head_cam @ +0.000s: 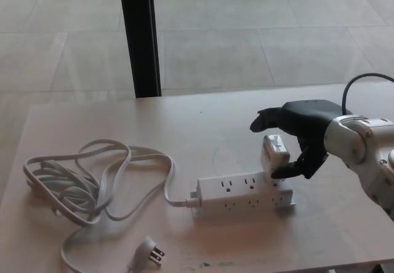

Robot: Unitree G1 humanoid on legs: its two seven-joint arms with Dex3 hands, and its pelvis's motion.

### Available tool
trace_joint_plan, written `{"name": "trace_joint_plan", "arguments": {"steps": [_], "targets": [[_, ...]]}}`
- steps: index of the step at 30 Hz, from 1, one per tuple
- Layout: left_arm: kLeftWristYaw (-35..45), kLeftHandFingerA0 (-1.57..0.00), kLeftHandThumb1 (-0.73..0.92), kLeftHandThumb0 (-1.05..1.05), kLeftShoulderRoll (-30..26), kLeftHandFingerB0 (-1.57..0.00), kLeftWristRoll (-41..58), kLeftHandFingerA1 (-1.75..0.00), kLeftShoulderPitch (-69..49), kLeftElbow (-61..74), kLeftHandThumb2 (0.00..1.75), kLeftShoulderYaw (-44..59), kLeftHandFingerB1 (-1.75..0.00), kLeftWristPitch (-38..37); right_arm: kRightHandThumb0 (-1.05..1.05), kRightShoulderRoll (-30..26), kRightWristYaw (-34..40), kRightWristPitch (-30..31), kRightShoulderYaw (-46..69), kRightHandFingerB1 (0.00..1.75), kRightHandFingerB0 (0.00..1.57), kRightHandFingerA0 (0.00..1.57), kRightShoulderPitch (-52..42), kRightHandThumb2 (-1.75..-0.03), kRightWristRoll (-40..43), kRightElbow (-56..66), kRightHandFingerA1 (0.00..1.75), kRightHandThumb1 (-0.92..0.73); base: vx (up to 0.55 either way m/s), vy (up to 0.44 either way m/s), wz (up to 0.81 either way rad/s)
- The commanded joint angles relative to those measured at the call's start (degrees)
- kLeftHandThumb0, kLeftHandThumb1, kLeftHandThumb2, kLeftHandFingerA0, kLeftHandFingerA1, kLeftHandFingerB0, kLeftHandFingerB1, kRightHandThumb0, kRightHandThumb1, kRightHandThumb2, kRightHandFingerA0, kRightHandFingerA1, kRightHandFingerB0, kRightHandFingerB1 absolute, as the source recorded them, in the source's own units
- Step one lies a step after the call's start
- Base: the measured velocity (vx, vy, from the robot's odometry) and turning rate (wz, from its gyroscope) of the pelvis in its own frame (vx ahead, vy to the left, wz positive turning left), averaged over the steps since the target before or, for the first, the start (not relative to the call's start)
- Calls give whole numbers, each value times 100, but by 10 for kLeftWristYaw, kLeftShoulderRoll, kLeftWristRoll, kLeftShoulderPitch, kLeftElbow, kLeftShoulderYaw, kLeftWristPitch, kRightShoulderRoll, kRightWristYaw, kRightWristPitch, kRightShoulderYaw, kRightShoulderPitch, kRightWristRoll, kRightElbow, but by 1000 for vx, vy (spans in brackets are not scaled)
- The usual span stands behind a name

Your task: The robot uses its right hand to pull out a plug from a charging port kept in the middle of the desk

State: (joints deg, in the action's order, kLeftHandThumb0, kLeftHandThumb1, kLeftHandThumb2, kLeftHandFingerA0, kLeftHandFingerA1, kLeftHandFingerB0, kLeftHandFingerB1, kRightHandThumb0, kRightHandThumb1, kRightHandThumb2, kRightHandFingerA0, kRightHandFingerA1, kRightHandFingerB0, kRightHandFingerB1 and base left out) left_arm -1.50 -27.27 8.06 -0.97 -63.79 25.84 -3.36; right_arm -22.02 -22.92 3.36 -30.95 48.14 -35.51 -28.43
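A white power strip [243, 193] lies in the middle of the desk. A white plug adapter [273, 155] stands in its right end, tilted slightly. My right hand [300, 133] arches over the adapter from the right. Its fingers [266, 118] hover just above the adapter's top with a small gap, and the thumb [290, 171] rests against the adapter's lower right side. The hand is open and does not clamp the adapter. My left hand is out of sight.
The strip's white cord [86, 181] lies in loose coils on the left of the desk, ending in a plug [149, 252] near the front edge. A black post [140, 36] stands behind the desk. A black cable [360, 82] loops off my right wrist.
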Motion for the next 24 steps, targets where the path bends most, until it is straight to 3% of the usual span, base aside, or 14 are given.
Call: {"name": "trace_joint_plan", "arguments": {"steps": [1, 5, 11, 12, 13, 14, 15, 16, 17, 18, 21, 22, 23, 24], "targets": [[6, -77, 57, -61, -6, -68, 7, -46, -8, 0, 58, 1, -42, -14, -80, -15, -13, 22, -3, 34, 32, 69, 9, -63, -31, -14, 147, -51, 0, 0, 0], [3, -80, 58, -63, -6, -72, 3, -48, -10, 0, 59, -4, -43, -19, -78, -14, -22, 31, -8, 32, 31, 70, 16, -58, -44, -16, 136, -57, 0, 0, 0], [3, -79, 58, -62, -6, -73, 2, -48, -9, -4, 59, -6, -43, -24, -80, -4, -19, 31, -2, 34, 32, 73, 18, -62, -41, -18, 154, -49, 0, 0, 0], [2, -81, 58, -63, -5, -75, 4, -50, -9, 0, 59, -5, -44, -21, -82, -3, 0, 15, -2, 45, 29, 91, 13, -88, -41, -15, 140, -45, 0, 0, 0], [3, -81, 58, -62, -3, -73, 9, -50, -9, 1, 59, 0, -44, -20, -86, -1, 3, 10, -1, 45, 30, 90, 10, -88, -40, -14, 142, -47, 0, 0, 0], [4, -80, 58, -62, -3, -72, 10, -49, -8, -1, 59, 0, -43, -18, -76, 2, -3, 11, -2, 44, 25, 82, 12, -88, -39, -16, 131, -43, 0, 0, 0], [6, -78, 58, -64, -3, -68, 9, -48, -9, 0, 59, 0, -42, -21, -80, 9, -13, 19, -6, 35, 32, 71, 18, -63, -39, -24, 148, -49, 0, 0, 0], [5, -79, 58, -64, -3, -71, 10, -48, -9, -1, 59, 0, -43, -23, -80, 16, -25, 26, -7, 44, 28, 81, 23, -82, -38, -28, 133, -45, 0, 0, 0], [6, -79, 58, -65, -2, -69, 12, -48, -10, 0, 59, 2, -42, -22, -80, 19, -22, 21, -8, 44, 29, 81, 23, -82, -38, -31, 132, -45, 0, 0, 0], [6, -80, 59, -65, -3, -71, 9, -49, -10, 0, 59, 0, -43, -22, -77, 21, -21, 22, -9, 33, 33, 74, 24, -58, -41, -33, 140, -56, 0, 0, 0], [8, -83, 59, -65, -3, -74, 10, -51, -11, -1, 59, 1, -44, -26, -77, 26, -23, 29, -8, 33, 33, 74, 24, -58, -43, -34, 141, -56, 0, 0, 0], [1, -82, 60, -65, -3, -71, 5, -50, -10, -3, 59, -3, -43, -28, -85, 22, -16, 27, -7, 43, 28, 76, 20, -88, -45, -35, 133, -48, 0, 0, 0], [0, -82, 60, -65, -3, -71, 5, -50, -9, -3, 59, -3, -43, -27, -85, 19, -13, 24, -6, 43, 28, 76, 18, -88, -46, -33, 133, -48, 0, 0, 0], [1, -81, 60, -65, -3, -71, 4, -49, -11, -2, 59, -4, -42, -32, -79, 15, -10, 22, -5, 36, 36, 71, 14, -62, -48, -31, 156, -51, 0, 0, 0]]}}
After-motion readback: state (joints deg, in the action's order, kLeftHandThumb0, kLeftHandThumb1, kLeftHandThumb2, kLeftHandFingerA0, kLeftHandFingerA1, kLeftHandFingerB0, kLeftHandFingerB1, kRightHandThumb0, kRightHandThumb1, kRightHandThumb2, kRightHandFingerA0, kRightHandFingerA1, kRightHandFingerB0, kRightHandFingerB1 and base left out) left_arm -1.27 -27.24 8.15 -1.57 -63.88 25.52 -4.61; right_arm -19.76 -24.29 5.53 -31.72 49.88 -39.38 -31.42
